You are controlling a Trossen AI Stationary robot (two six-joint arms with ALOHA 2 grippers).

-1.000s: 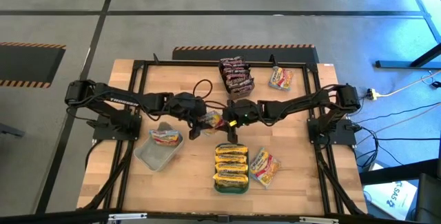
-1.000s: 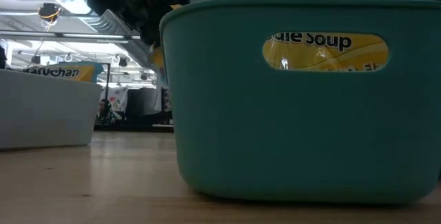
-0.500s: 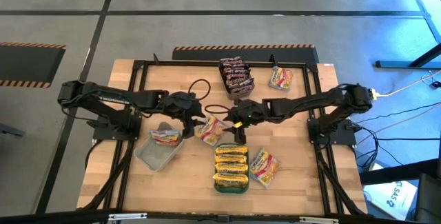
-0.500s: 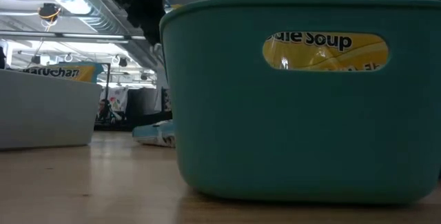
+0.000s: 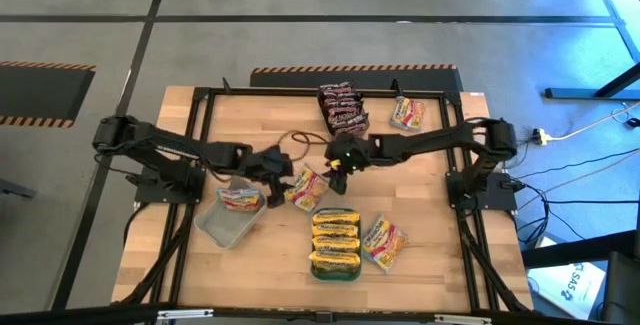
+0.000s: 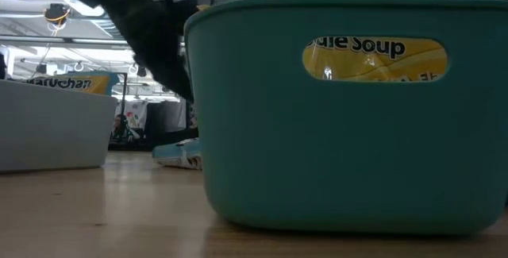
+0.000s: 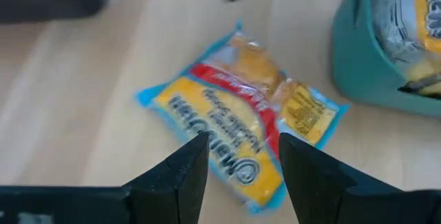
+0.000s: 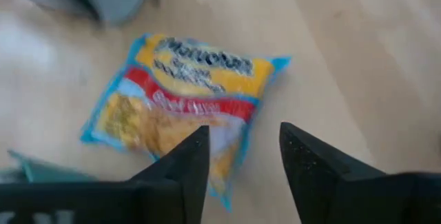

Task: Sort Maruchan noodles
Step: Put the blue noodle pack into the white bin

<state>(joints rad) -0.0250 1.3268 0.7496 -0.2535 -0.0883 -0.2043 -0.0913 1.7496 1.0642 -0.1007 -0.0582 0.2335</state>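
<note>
Maruchan noodles are scattered all over the bench (image 5: 250, 115) in the high view. One yellow packet (image 5: 306, 188) lies flat mid-bench, right between the two hands. The left hand (image 5: 283, 173) sits just beside that packet on the left, and the right hand (image 5: 337, 165) hangs just off its upper right corner. Neither one is touching it as far as I can see. A teal tray (image 5: 335, 272) packed with yellow packets sits just below it, with another loose packet (image 5: 383, 242) beside that tray. A grey tray (image 5: 215, 227) on the left has one packet inside, a stack of dark packets (image 5: 342, 108) sits near the far edge, and one more packet (image 5: 407, 113) lies to the right of that stack.

Low view is mostly the teal tray's wall (image 6: 333, 171), with a yellow wrapper showing through the handle slot. The loose packet's blue edge (image 6: 179, 155) peeks out flat on the bench behind it, under a dark arm.

Left wrist view: the left hand's fingers (image 7: 182, 172) are spread apart and empty, with the yellow packet (image 7: 241, 124) lying just past the tips, beside the teal tray (image 7: 362, 65).

Right wrist view: same deal, fingers (image 8: 182, 172) parted, nothing between them, and the packet (image 8: 182, 107) lies flat on the wood just beyond.
</note>
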